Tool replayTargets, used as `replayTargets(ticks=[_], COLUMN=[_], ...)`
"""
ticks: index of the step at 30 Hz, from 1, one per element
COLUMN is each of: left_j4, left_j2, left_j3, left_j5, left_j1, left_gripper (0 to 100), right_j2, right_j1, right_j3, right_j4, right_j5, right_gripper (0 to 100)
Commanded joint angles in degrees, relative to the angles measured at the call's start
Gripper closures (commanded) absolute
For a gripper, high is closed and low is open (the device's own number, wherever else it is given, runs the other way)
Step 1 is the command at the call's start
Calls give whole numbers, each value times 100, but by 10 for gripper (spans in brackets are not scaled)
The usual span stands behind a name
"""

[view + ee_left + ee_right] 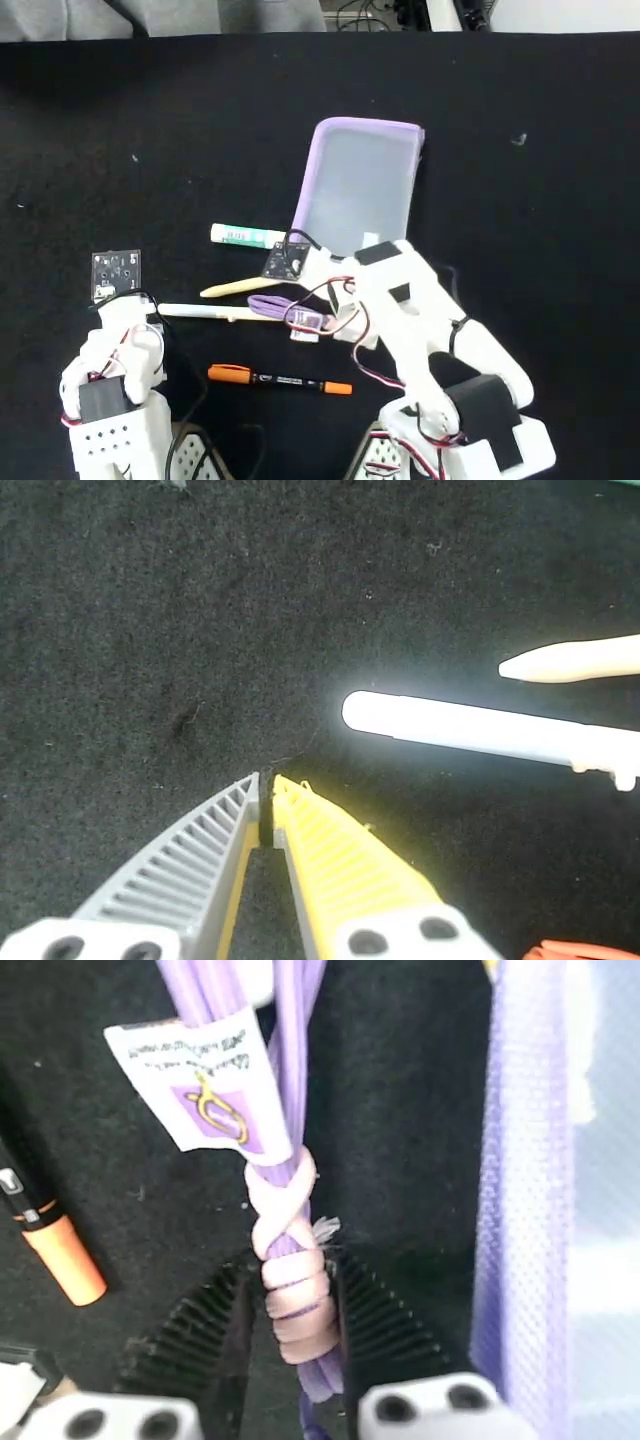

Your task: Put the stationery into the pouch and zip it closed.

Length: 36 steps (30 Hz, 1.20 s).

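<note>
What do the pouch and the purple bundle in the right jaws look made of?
The pouch: seemingly soft plastic, a frosted translucent panel with a purple edge showing a fine dotted weave. The purple bundle: thin smooth strands, probably plastic cord or elastic, bound by a paler pink coil, with a paper-looking tag.

The left gripper, its grey and yellow fingers closed tip to tip, points at the black table. A white pen lies just beyond the tips, with a cream pointed stick near it but apart. An orange marker end lies near the yellow finger.
</note>
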Motion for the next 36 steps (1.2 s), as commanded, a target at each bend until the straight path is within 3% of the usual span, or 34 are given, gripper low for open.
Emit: replayTargets(ticks=[1, 7, 12, 16, 30, 36], left_j4=[35, 35, 35, 35, 35, 35], left_j2=[-35, -35, -35, -35, -35, -35], left_j3=[136, 136, 136, 136, 136, 136], left_j5=[-26, -26, -26, -26, -26, -26], left_j1=[92, 92, 92, 92, 92, 92], left_gripper=[970, 970, 970, 970, 970, 970], right_j2=[-40, -48, -48, -48, 4, 13], right_j1=[141, 114, 97, 97, 97, 97], right_j3=[-365, -1446, -2800, -3793, -6527, -6826], right_j4=[97, 993, 1820, 2163, 2136, 1046], right_j5=[44, -44, -1064, -1459, -3402, -4211], right_gripper=[970, 970, 970, 970, 970, 970])
